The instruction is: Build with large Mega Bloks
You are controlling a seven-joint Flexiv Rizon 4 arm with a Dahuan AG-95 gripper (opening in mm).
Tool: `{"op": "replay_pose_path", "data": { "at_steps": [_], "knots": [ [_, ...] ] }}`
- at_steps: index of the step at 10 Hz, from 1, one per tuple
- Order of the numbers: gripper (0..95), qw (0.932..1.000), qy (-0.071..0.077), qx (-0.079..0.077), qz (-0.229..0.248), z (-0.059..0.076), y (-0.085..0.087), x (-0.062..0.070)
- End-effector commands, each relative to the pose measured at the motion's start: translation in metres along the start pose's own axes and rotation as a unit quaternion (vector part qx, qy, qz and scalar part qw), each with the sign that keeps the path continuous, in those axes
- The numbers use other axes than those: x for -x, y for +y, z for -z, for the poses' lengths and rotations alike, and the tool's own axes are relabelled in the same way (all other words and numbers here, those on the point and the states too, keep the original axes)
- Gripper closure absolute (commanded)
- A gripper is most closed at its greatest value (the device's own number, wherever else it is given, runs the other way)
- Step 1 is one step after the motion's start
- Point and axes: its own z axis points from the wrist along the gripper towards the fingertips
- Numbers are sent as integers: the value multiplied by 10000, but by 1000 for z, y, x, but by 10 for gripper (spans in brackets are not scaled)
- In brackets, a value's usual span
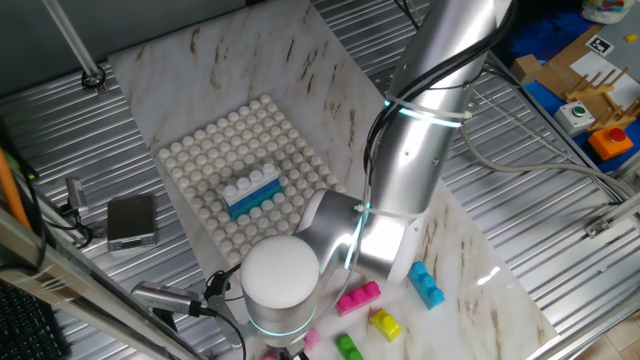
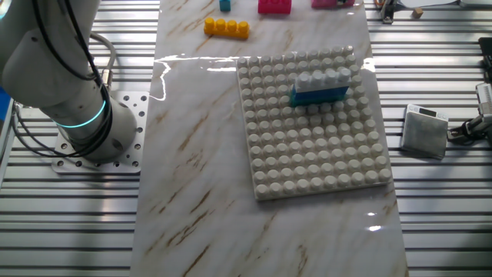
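Observation:
A white brick [image 1: 250, 183] sits on a blue brick [image 1: 256, 201] on the white studded baseplate [image 1: 215, 140]; both show in the other fixed view, white [image 2: 323, 78] over blue [image 2: 319, 95]. Loose bricks lie on the marble beside the plate: magenta [image 1: 358, 297], blue [image 1: 427, 285], yellow [image 1: 385, 323], green [image 1: 348, 347]. The other view shows the yellow bar [image 2: 226, 28] and the magenta brick [image 2: 274, 6] at its top edge. My gripper shows in part just below the arm's big round joint [image 1: 280, 275] at the frame's bottom edge.
A small grey box [image 1: 132, 220] lies on the slatted table beside the plate, also in the other view [image 2: 425, 131]. Cardboard boxes and coloured parts [image 1: 580, 70] stand at the back right. The arm's base [image 2: 92, 131] stands by the marble sheet's edge.

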Motion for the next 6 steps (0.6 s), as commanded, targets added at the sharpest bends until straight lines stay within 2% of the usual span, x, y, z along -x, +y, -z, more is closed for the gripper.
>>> {"op": "replay_pose_path", "data": {
  "at_steps": [1,3,4,5,6],
  "knots": [
    [950,9999,10,10,106,15,-5,-6],
    [950,9994,65,48,339,40,-23,-20],
    [950,9992,92,58,395,47,-28,-26],
    [950,9986,123,74,518,63,-40,-37],
    [950,9981,148,78,601,72,-46,-45]
  ]
}}
